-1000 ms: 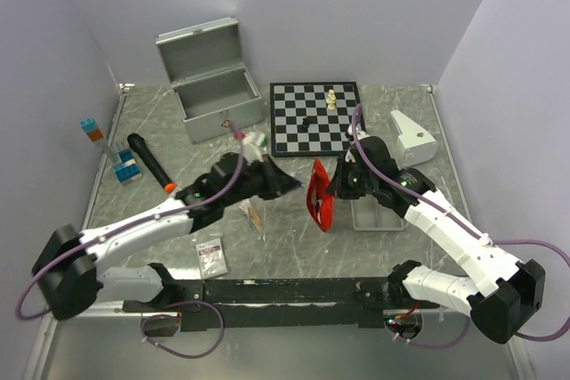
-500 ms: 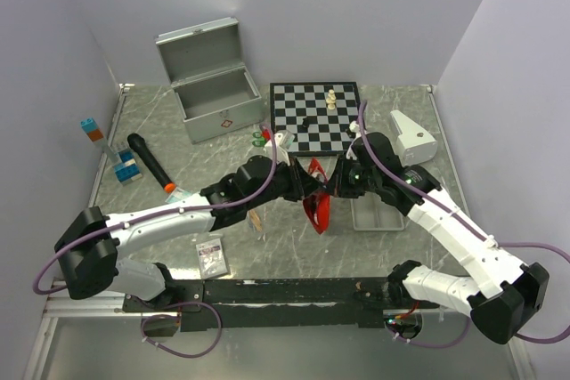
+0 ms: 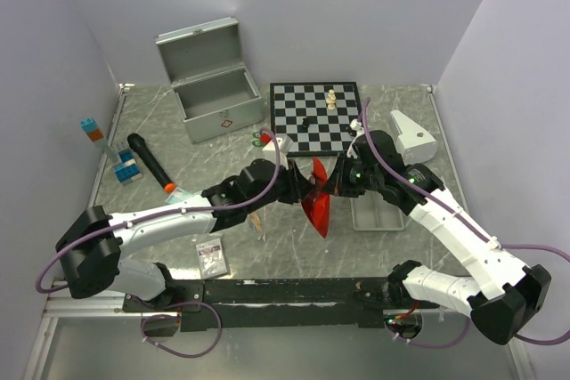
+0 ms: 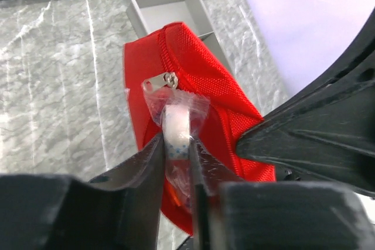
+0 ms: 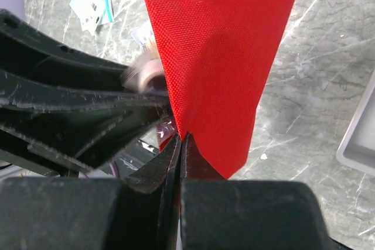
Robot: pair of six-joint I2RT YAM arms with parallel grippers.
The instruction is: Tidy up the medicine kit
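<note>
Both of my grippers are loaded: the left gripper (image 4: 176,155) is clamped on a small white roll (image 4: 176,124) in clear wrap, right at the zipper mouth of the red pouch (image 4: 220,100), and the right gripper (image 5: 180,140) pinches a fold of that pouch, holding it on edge. Just beside it I see the grey tray (image 3: 374,216) and, beyond, the chessboard (image 3: 316,117); the silver case (image 3: 214,100) stands open, lid up, well apart at the far left

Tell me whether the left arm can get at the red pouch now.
Likely yes: the left gripper, holding a wrapped roll, is at the pouch, which the right gripper holds up.
</note>
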